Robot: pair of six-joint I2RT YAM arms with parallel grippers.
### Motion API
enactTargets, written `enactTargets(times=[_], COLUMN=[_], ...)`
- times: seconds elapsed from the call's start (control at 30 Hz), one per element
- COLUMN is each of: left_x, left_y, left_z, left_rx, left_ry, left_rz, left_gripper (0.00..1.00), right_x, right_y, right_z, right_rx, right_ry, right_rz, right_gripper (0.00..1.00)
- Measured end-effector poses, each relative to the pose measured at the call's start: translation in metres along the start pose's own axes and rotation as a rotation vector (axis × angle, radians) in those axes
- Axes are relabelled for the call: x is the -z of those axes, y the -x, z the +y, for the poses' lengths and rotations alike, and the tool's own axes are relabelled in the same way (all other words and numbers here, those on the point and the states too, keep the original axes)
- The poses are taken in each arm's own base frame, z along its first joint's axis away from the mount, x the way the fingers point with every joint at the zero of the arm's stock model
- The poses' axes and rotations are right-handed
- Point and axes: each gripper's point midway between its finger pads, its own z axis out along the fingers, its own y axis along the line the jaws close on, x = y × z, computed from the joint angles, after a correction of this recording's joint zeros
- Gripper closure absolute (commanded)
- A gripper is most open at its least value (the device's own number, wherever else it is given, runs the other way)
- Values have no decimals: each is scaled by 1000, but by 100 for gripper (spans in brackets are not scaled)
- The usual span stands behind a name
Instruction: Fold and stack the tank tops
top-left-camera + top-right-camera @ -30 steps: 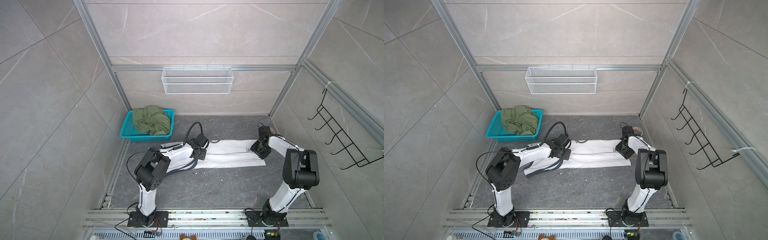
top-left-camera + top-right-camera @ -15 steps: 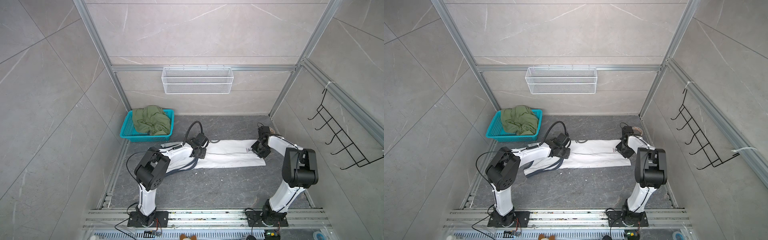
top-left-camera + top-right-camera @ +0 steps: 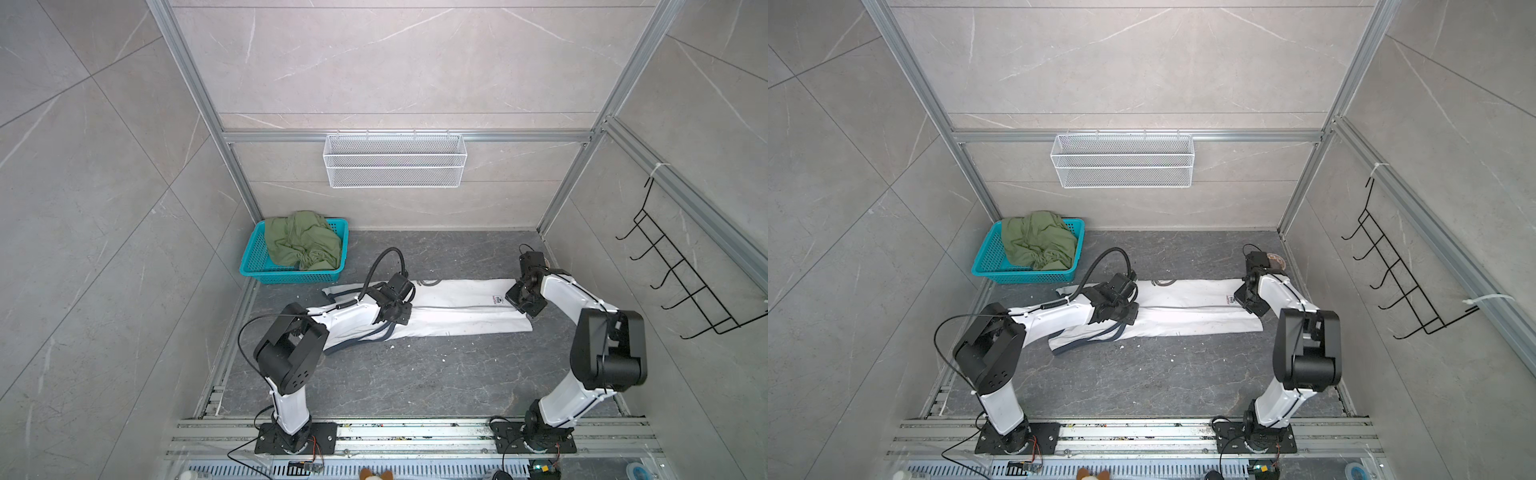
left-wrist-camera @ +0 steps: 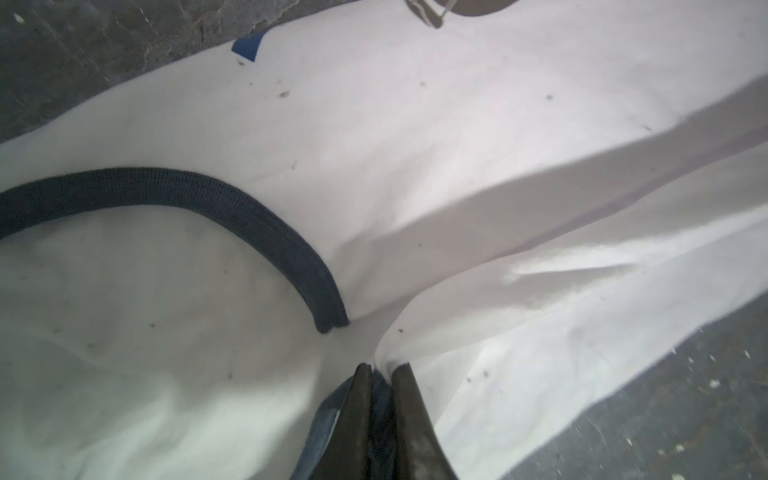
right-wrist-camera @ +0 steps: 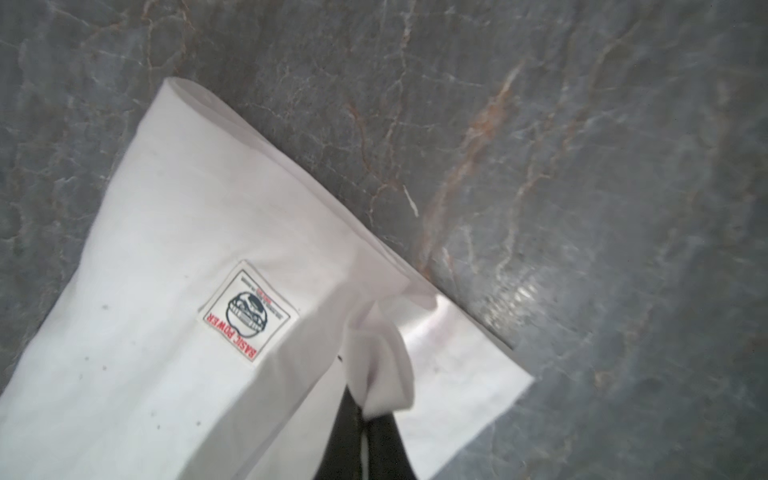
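Observation:
The white tank top (image 3: 457, 309) (image 3: 1187, 316) lies in a long folded strip on the dark floor in both top views. My left gripper (image 3: 399, 309) (image 3: 1125, 311) rests on its armhole end. In the left wrist view the left gripper (image 4: 381, 368) is shut on a pinch of white cloth and dark trim (image 4: 232, 208). My right gripper (image 3: 519, 297) (image 3: 1246, 299) sits at the hem end. In the right wrist view the right gripper (image 5: 365, 411) is shut on a bunched fold of white cloth beside a sewn label (image 5: 249, 311). The olive green tank top (image 3: 301, 241) (image 3: 1038, 241) lies crumpled in a basket.
A teal basket (image 3: 291, 276) (image 3: 1021, 276) stands at the back left corner of the floor. A white wire basket (image 3: 395, 160) hangs on the back wall, and a black hook rack (image 3: 681, 266) hangs on the right wall. Small white crumbs dot the floor in front.
Both grippers have shut on the white tank top, the left at the armhole end and the right at the hem end. The arms have barely shifted.

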Motion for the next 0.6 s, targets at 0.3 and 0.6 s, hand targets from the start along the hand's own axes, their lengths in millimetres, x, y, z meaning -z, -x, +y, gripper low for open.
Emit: enactTargets(times=[0.3, 0.6], left_x=[59, 54], left_y=[-74, -128], left_z=[-58, -56], left_rx=[-130, -100], left_ry=[-127, -131], left_rz=[53, 197], left_gripper=[94, 94], right_x=[45, 40], right_y=[-63, -97], right_z=[-67, -96], right_rx=[-1, 2], right_ry=[-30, -111], right_rz=[37, 139], right_gripper=[94, 94])
